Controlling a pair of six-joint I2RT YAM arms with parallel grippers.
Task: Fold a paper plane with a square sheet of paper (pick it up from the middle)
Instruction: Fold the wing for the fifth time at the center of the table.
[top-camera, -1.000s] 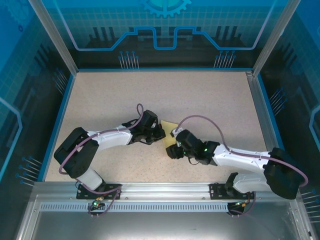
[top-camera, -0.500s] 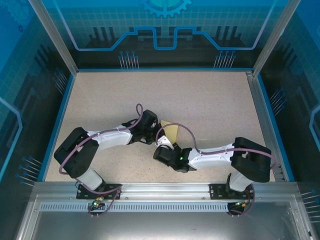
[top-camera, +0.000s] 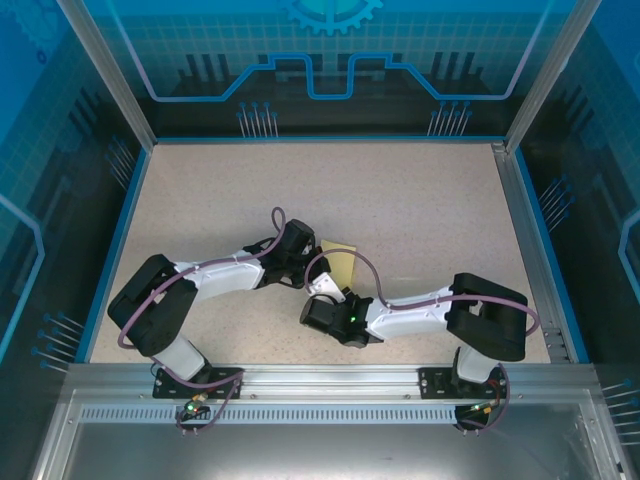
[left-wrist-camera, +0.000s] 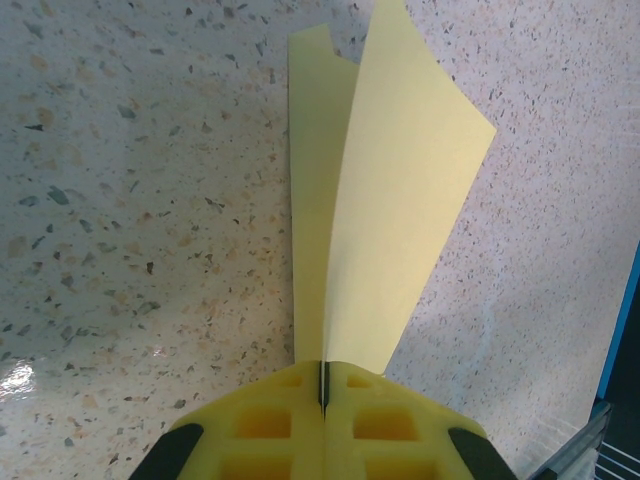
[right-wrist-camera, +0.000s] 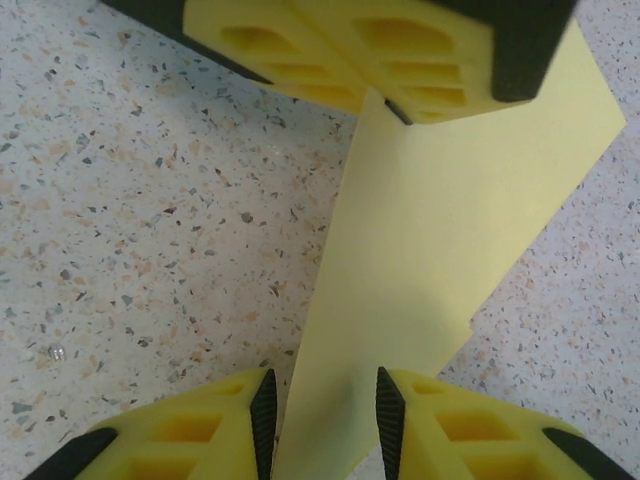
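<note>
The square sheet of paper (top-camera: 341, 263) is pale yellow and folded, with two layers standing up from the tabletop (left-wrist-camera: 400, 190). My left gripper (left-wrist-camera: 323, 385) is shut on the folded edge at one end, and its yellow fingers (right-wrist-camera: 330, 45) also show at the top of the right wrist view. My right gripper (right-wrist-camera: 322, 410) is open at the opposite end, its two pads on either side of the paper (right-wrist-camera: 440, 230) with space left between them. In the top view both grippers meet at the table's middle, left (top-camera: 312, 262) and right (top-camera: 325, 287). The paper plane is still being folded.
The speckled tabletop (top-camera: 400, 190) stretches wide behind the arms. A blue rim (top-camera: 118, 240) and metal frame posts (top-camera: 520, 180) bound it. The right arm's cable (top-camera: 365, 272) loops over the paper's right side.
My right arm has lowered and turned its gripper at the paper's near end, with its jaws narrowing around the sheet. The left gripper has kept its hold and place.
</note>
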